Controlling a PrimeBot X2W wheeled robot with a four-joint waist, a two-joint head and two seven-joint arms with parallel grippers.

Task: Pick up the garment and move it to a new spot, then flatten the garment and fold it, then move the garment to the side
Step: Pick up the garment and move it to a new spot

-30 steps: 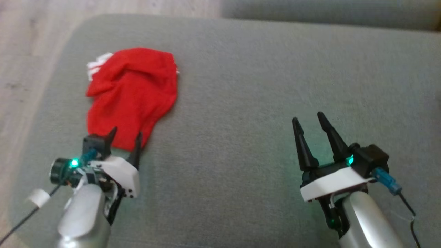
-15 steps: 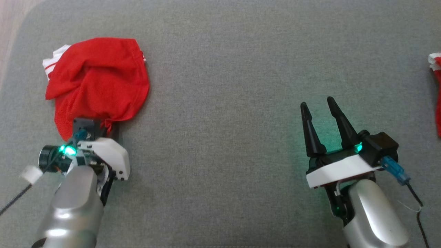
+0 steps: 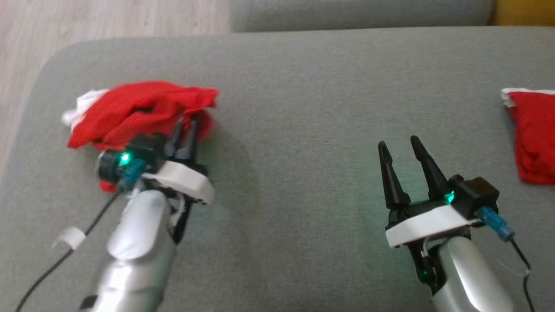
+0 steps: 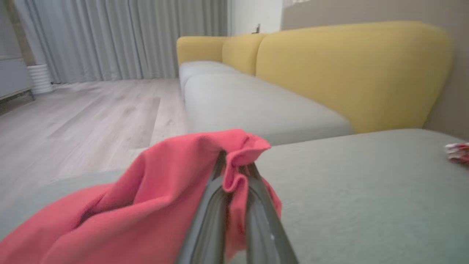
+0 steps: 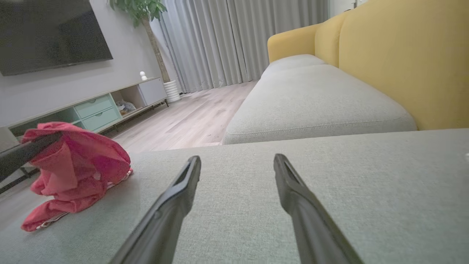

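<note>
**Edges and clearance.** The red garment (image 3: 138,110) sits at the left end of the grey seat cushion (image 3: 303,86), near the cushion's rounded far-left corner and close to the drop to the wood floor (image 3: 108,21). A wide bare stretch of cushion runs rightward to a second red cloth (image 3: 535,134) at the cushion's right end.

**Grippers.** The left gripper (image 3: 186,125) is clamped on a fold of the garment, raising that edge off the cushion. The right gripper (image 3: 399,143) hovers over bare mid-right cushion with its fingers spread and nothing between them.

**Change.** One second ago the left fingers stood apart at the hem of the flat-lying garment. Now they are closed and the cloth is bunched and lifted. The right gripper is unchanged.

**Surroundings.** Beyond the cushion are a yellow backrest (image 4: 348,69), grey curtains (image 4: 128,36), a television (image 5: 51,33) and a low cabinet (image 5: 95,110).
</note>
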